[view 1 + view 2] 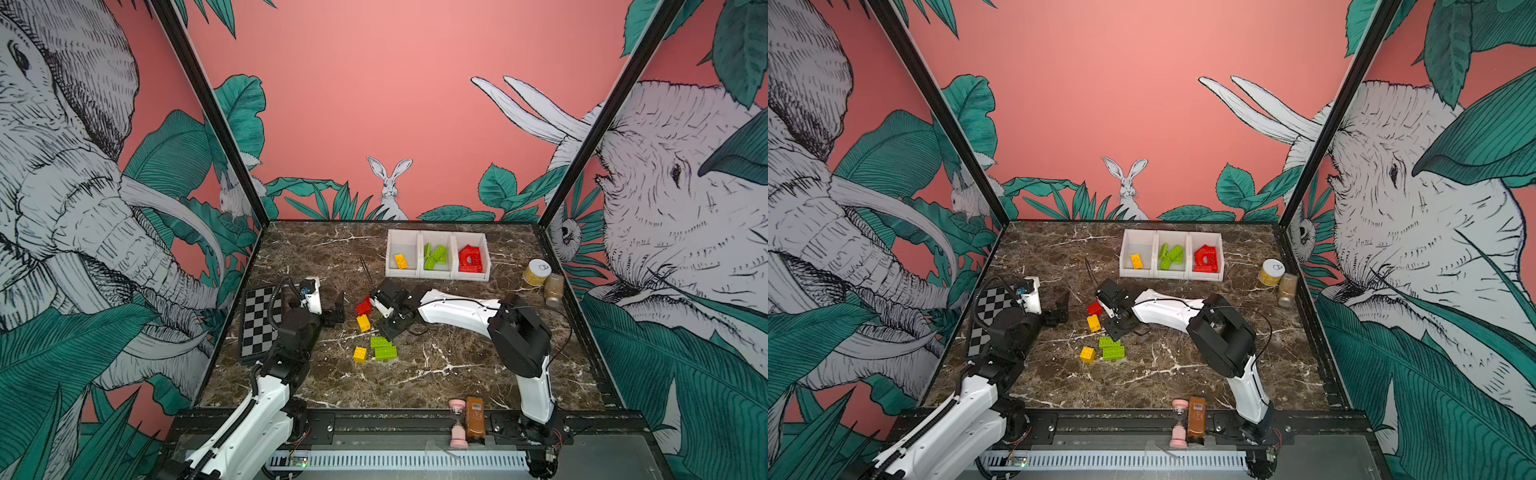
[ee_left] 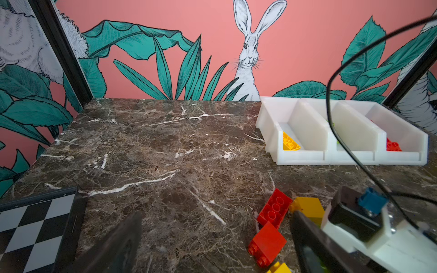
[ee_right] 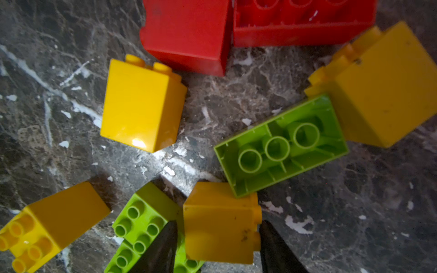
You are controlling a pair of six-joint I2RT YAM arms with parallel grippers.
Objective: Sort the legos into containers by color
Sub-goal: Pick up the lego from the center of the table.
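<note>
Right end effector (image 3: pixel 218 223) is down on the loose pile nr the middle of the counter (image 1: pixel 457 361), jaws narrow round a yellow brick (image 3: pixel 220 238): one finger at ea. side, close against its faces. Can't tell if it's actually clamped. That brick lies on its side on the marble, studs pointing sideways. An upturned green brick (image 3: pixel 281 146) touches its edge w/ one corner. A studs-up green brick (image 3: pixel 139 219) lies just beside it, partly under one finger. Around them in the right wrist view: three more yellow legos (image 3: pixel 142 104) and two red bricks (image 3: pixel 186 35) next to ea. other.

Left end effector (image 2: pixel 216 224) hangs nr the pile, apart from it, jaws wide, bare marble btwn the fingers. The red bricks are just beside one finger in the left wrist view. Chessboard (image 1: pixel 259 322) lies beside the left arm at the counter's left edge.

Containers (image 1: pixel 401 241): row of three white bins at the far side, well apart from the pile. In both top views, left bin has a lone yellow piece (image 1: pixel 400 261), middle bin holds green pieces (image 1: pixel 434 257), right bin holds red pieces (image 1: pixel 471 259) incl. an arch.

Misc: two jars (image 1: pixel 537 272) nr the right edge, pink hourglass (image 1: pixel 458 424) & brown bottle (image 1: pixel 475 417) on the front rail.
</note>
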